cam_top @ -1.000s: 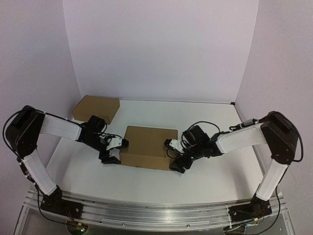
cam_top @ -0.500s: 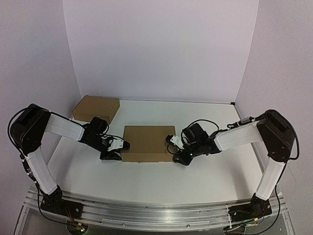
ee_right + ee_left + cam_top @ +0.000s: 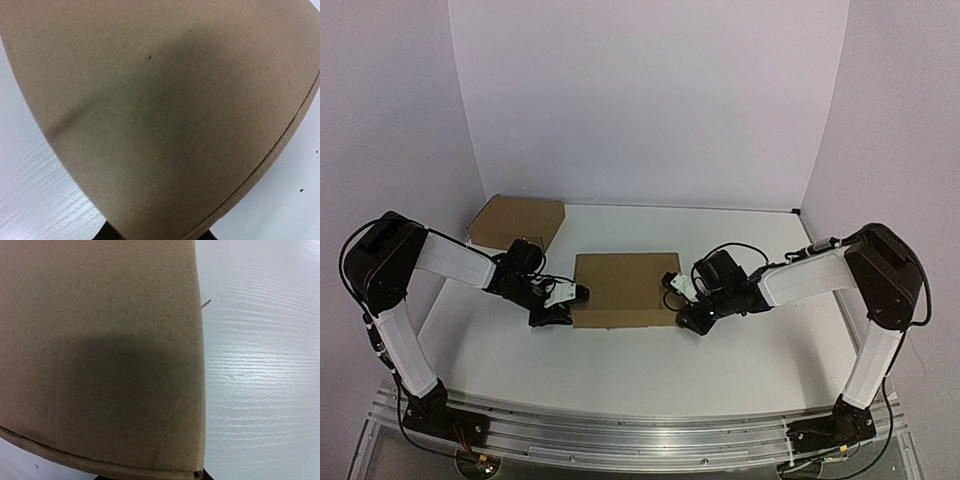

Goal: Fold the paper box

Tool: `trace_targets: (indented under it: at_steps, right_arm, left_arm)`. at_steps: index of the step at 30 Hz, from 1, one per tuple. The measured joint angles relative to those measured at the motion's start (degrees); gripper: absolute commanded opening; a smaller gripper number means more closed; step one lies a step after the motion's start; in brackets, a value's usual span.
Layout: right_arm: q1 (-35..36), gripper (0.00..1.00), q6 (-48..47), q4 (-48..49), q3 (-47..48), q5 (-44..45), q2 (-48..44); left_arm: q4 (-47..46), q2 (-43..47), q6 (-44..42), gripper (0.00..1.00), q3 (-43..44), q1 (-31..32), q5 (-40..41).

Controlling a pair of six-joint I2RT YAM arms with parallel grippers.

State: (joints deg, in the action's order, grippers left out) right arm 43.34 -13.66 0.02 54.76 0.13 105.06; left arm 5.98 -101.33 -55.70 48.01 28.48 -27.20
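The paper box [image 3: 625, 290] lies folded and closed, a flat brown rectangle at the middle of the table. My left gripper [image 3: 556, 310] is at its left edge near the front corner. My right gripper [image 3: 688, 306] is at its right edge near the front corner. In the left wrist view the box's brown panel [image 3: 100, 350] fills most of the frame and covers the fingers. In the right wrist view a corner of the box [image 3: 165, 115] points down over the jaws and hides the fingertips. Only dark slivers of the fingers show below the cardboard.
A second, ready-made shallow brown box [image 3: 518, 220] sits at the back left, near the left wall. White table surface [image 3: 640, 370] lies in front of the paper box. The backdrop walls enclose the table at the back and both sides.
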Motion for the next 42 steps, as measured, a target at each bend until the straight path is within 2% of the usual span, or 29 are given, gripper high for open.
trace_targets:
  at_steps: [4,8,11,12,13,18,20,25,28,31,36,39,42]
  right_arm:
    - [0.4,0.27,2.74,0.02,0.0,0.39,-0.01]
    - [1.23,0.57,6.02,-0.34,-0.02,-0.1,-0.35]
    - [2.01,0.88,7.81,-0.88,-0.04,-1.9,-1.52]
    - [2.2,0.95,8.35,-1.22,-0.04,-2.6,-2.18]
    - [2.33,0.98,8.68,-1.74,-0.04,-3.4,-3.09]
    - [2.68,0.98,9.09,-5.62,-0.04,-5.91,-8.32]
    - [2.67,0.98,9.09,-7.76,-0.04,-6.0,-10.03]
    - [1.03,0.98,10.57,-13.76,-0.56,-5.02,-14.86]
    - [-4.62,0.98,14.43,-16.22,-1.64,-3.25,-20.27]
    - [-15.84,0.98,19.39,-17.05,-2.02,-0.04,-25.24]
    - [-33.48,0.98,26.38,-16.94,-4.93,5.47,-30.08]
    - [-39.93,0.98,29.09,-14.18,-11.04,7.37,-32.87]
    - [-43.43,0.98,30.29,-9.55,-19.8,8.91,-37.48]
  left_arm:
    - [0.76,0.01,-3.37,0.37,0.06,-0.86,-1.06]
    - [3.27,0.01,-5.98,0.43,1.06,-1.81,-1.26]
    - [4.56,0.06,-7.91,0.49,1.39,-2.57,-1.74]
    - [4.99,0.12,-8.59,0.52,1.46,-2.71,-1.87]
    - [5.48,0.19,-9.39,0.55,1.52,-2.88,-2.01]
    - [7.77,0.68,-12.41,0.72,1.9,-4.04,-2.34]
    - [8.66,1.18,-13.5,0.75,1.91,-4.94,-2.31]
    - [12.11,2.89,-14.84,0.78,2.92,-8.04,-2.16]
    - [14.27,4.75,-12.64,0.79,4.5,-10.08,-2.82]
    - [14.47,7.89,-2.79,0.82,6.26,-13.03,-4.43]
    - [11.15,12.45,21.69,0.88,7.7,-21.91,-5.38]
    - [7.23,16.5,38.14,0.96,4.58,-27.53,-0.42]
    - [3.78,22.47,49.41,0.99,-1.88,-28.74,7.79]
